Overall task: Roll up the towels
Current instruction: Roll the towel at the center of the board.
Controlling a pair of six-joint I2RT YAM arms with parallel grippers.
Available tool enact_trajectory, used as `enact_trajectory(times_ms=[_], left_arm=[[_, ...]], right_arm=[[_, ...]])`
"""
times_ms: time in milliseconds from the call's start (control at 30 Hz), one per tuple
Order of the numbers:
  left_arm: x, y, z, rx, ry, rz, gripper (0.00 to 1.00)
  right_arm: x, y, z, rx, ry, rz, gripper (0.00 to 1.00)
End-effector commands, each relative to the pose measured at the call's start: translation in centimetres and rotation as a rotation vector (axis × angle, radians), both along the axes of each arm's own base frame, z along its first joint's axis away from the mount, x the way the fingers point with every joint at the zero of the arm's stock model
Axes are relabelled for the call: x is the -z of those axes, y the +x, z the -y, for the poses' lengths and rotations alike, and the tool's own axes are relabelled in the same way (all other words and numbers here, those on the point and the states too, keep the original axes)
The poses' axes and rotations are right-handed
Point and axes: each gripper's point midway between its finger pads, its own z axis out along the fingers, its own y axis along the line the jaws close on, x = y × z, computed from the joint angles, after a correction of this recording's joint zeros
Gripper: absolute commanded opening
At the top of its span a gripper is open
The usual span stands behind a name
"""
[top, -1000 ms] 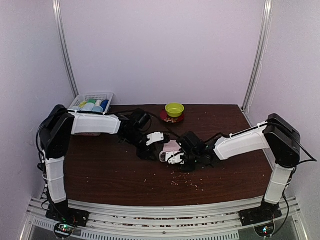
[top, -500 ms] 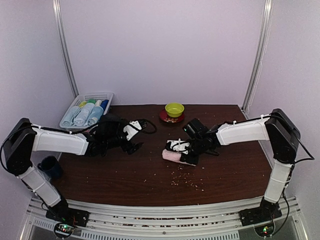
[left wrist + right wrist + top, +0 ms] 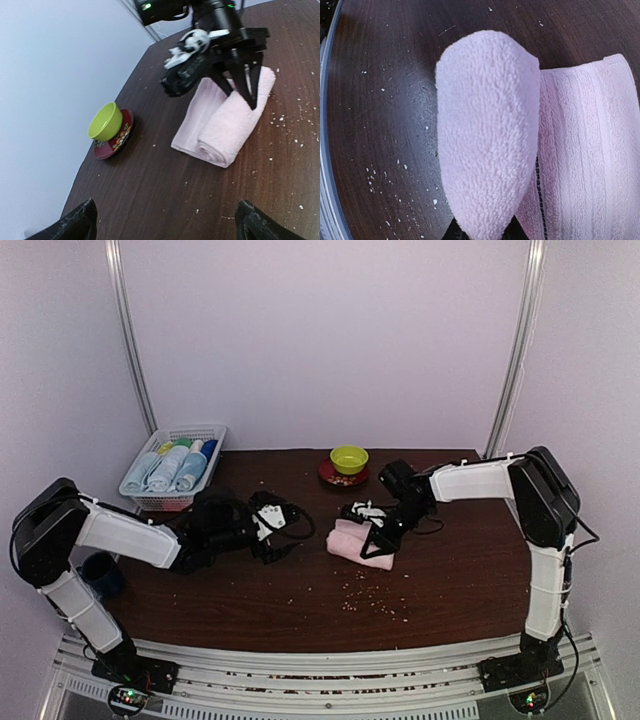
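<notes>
A pale pink towel lies partly rolled at mid-table, with a thick roll on the near side and a flat tail on the far side. My right gripper stands over its right end, and its fingers grip the roll, which fills the right wrist view. Only the dark tips of that gripper show there. My left gripper is open and empty, left of the towel and low over the table. The towel lies ahead of its spread jaws. Light blue rolled towels sit in the basket.
A white mesh basket stands at the back left corner. A green bowl on a red saucer sits at the back centre, left of the towel in the left wrist view. A dark blue cup is beyond the table's left edge. Crumbs dot the wood.
My right gripper has stayed in about the same place with the pink roll, leaving a flat tail showing. My left arm has pulled away from the towel and now sits low, left of it.
</notes>
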Motion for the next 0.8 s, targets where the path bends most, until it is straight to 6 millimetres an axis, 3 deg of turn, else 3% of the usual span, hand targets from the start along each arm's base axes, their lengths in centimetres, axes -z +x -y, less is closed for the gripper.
enact_trajectory(times_ms=[0, 267, 367, 567, 767], left_arm=[[0.0, -1.5, 3.3, 0.161, 0.032, 0.120, 0.98], [3.9, -2.3, 6.6, 0.250, 0.166, 0.170, 0.98], [4.3, -3.3, 7.1, 0.279, 0.177, 0.172, 0.98], [5.3, -6.2, 7.5, 0.331, 0.191, 0.150, 0.98], [7.2, -8.1, 7.7, 0.345, 0.249, 0.124, 0.92]], right_arm=[[6.0, -2.8, 4.0, 0.054, -0.165, -0.270, 0.06], [6.3, -3.5, 3.7, -0.039, -0.142, -0.379, 0.07], [6.7, -4.8, 3.1, -0.084, -0.124, -0.430, 0.07], [7.1, -9.3, 1.0, -0.273, -0.123, -0.483, 0.07], [6.7, -10.9, 0.7, -0.359, -0.109, -0.521, 0.08]])
